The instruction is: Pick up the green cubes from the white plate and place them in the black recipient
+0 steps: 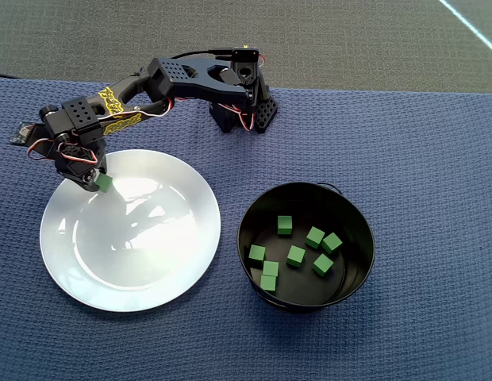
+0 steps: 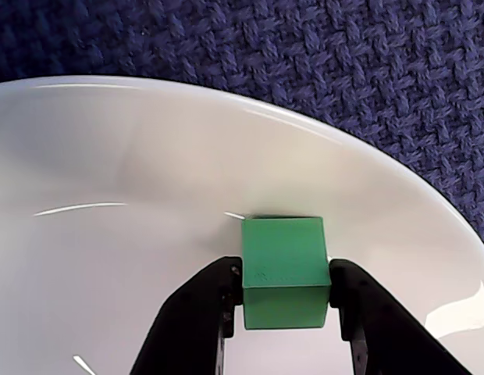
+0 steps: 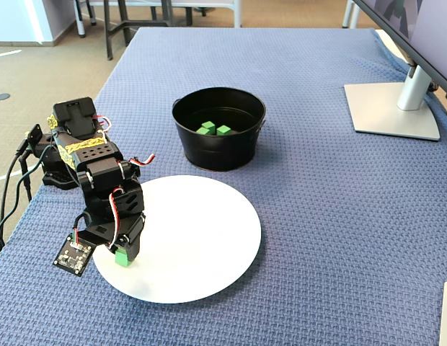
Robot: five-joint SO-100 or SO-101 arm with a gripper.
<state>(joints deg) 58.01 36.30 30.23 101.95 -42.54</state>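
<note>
My gripper [image 2: 286, 281] is shut on one green cube [image 2: 285, 269], black fingers pressing its left and right faces. It is low over the white plate [image 2: 109, 258], close to the rim. In the overhead view the gripper [image 1: 101, 182] and cube [image 1: 105, 183] are at the upper left of the plate [image 1: 151, 262]. The fixed view shows the cube [image 3: 122, 258] at the near left edge of the plate [image 3: 202, 245]. No other cubes lie on the plate. The black recipient [image 1: 254, 208] holds several green cubes [image 1: 296, 255], also seen inside the recipient [image 3: 220, 155] as cubes [image 3: 209, 128].
The arm base [image 1: 242, 111] stands at the back edge of the blue woven cloth [image 1: 420, 159]. A monitor stand [image 3: 393, 108] occupies the right side in the fixed view. Cables [image 3: 11, 187] hang off the table's left edge.
</note>
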